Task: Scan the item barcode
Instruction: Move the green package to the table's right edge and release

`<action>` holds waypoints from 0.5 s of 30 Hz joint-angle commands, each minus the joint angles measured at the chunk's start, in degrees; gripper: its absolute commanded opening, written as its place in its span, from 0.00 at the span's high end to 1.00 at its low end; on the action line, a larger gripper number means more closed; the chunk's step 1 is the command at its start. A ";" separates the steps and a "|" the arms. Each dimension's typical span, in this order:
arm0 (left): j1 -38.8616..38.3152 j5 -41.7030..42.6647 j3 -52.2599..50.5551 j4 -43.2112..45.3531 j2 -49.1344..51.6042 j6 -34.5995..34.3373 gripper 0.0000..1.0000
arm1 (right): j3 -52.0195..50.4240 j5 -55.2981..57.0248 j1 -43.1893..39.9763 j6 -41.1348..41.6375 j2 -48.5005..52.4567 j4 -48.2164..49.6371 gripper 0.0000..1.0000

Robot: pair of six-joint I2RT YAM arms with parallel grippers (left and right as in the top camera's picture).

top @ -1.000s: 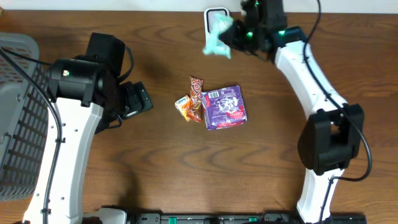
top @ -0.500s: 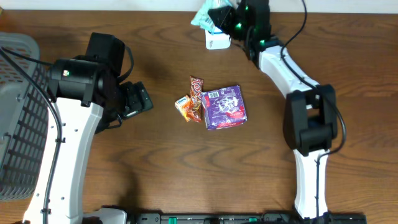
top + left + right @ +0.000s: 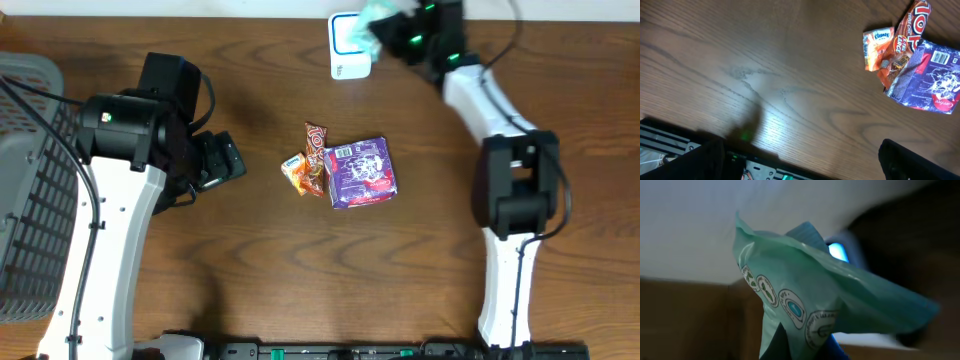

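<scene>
**Table** [image 3: 300, 280]: dark wood, the working surface for both arms.

**Grey basket** [image 3: 25, 180]: stands at the left edge of the overhead view. It is probably there to receive scanned goods, though this is a judgement only.

**Left arm** [image 3: 110, 200]: folded at left of centre. The left gripper [image 3: 222, 160] points almost straight down with its jaws wide apart, holding nothing and well apart from the stock. It appears parked out of the way.

**Right arm** [image 3: 500, 120]: stretched up the right side to the top edge, with the wrist turned toward centre. The right gripper [image 3: 394, 22] is clamped on a teal packet [image 3: 378, 14], lifting it clear of the table, just beside and partly over the white scanner [image 3: 346, 52] at top centre. The judged purpose is to carry the packet away from the scanner, to the right. In the wrist view the packet is crumpled. Round printed marks show, but no barcode can be made out.

**Stock at centre:**
- A purple packet [image 3: 362, 172] touches a red-orange wrapper [image 3: 316, 152].
- A small tissue pack [image 3: 293, 170] lies just beside the wrapper.
- The group lies between the two arms, presumably awaiting scanning.
</scene>
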 commanded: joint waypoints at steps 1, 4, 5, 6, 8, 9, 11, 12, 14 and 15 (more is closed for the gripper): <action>0.24 -0.94 0.39 -0.37 0.35 0.09 0.02 | 5.75 -3.43 -6.88 -3.61 -3.13 -7.78 0.99; 0.24 -0.94 0.39 -0.37 0.35 0.09 0.02 | 8.17 -0.83 -11.96 -10.60 -5.35 -19.15 0.99; 0.24 -0.96 0.39 -0.37 0.35 0.09 0.02 | 8.66 1.95 -13.73 -12.07 -6.29 -23.26 0.99; 0.24 -0.96 0.39 -0.37 0.35 0.09 0.02 | 8.79 5.05 -15.41 -13.27 -7.26 -26.93 0.99; 0.24 -0.94 0.39 -0.37 0.35 0.09 0.02 | 8.79 10.93 -18.88 -15.23 -8.96 -33.33 0.99; 0.24 -0.94 0.39 -0.35 0.35 0.09 0.02 | 8.79 13.11 -20.70 -16.17 -9.62 -35.95 0.99; 0.24 -0.96 0.39 -0.37 0.35 0.09 0.02 | 8.79 15.04 -24.63 -18.36 -10.34 -39.98 0.99; 0.24 -0.94 0.39 -0.37 0.35 0.09 0.02 | 8.79 14.99 -26.62 -19.50 -10.34 -41.42 0.99; 0.24 -0.94 0.39 -0.37 0.35 0.09 0.02 | 8.72 15.02 -30.60 -20.72 -10.27 -44.09 0.99; 0.24 -0.96 0.39 -0.37 0.35 0.09 0.02 | 8.57 15.02 -32.41 -22.12 -10.16 -44.85 0.99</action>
